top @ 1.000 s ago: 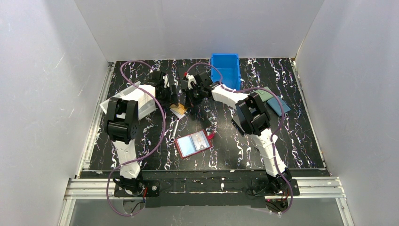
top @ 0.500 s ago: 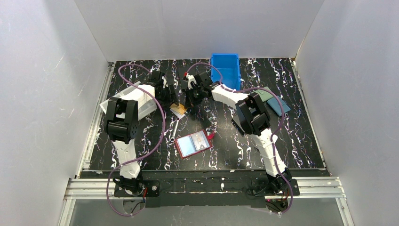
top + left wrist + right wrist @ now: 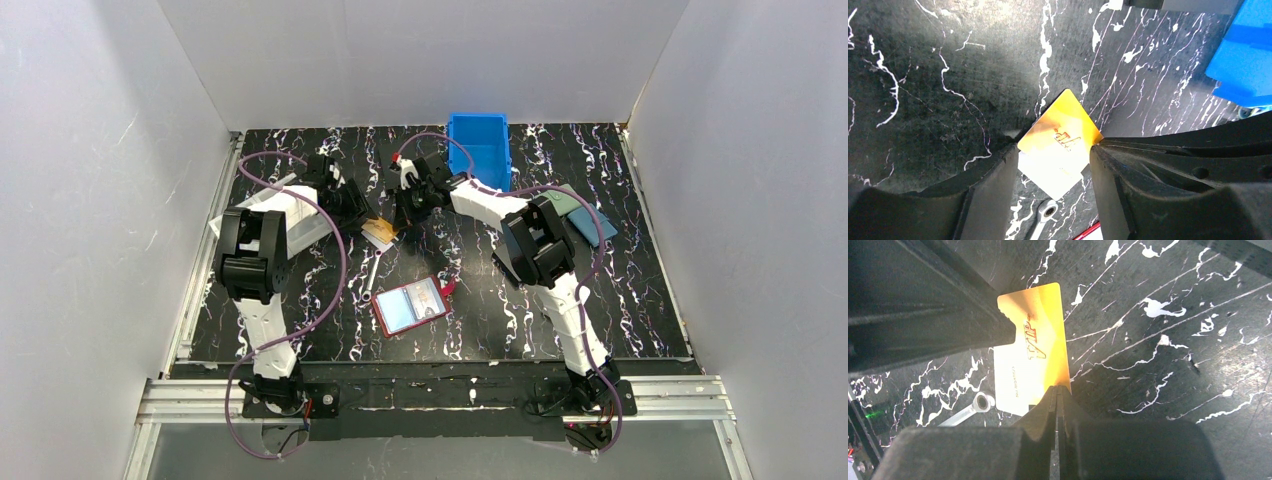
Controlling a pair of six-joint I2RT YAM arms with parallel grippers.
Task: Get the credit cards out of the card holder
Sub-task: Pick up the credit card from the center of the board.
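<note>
The red card holder lies open near the table's middle, pale pockets up. The orange card lies flat farther back, and a whitish card seems to lie partly under it. In the left wrist view the orange card and the whitish card sit between my left gripper's open fingers. My left gripper is just left of the cards. My right gripper is shut, and its tips rest at the orange card's corner. I cannot tell whether they pinch it.
A metal wrench lies between the cards and the holder. A blue bin stands at the back. A white bin lies at the left. Teal-green and blue wallets lie at the right.
My left gripper has turned a little and is closing over the cards. The cards, the holder and the right arm have not visibly moved.
</note>
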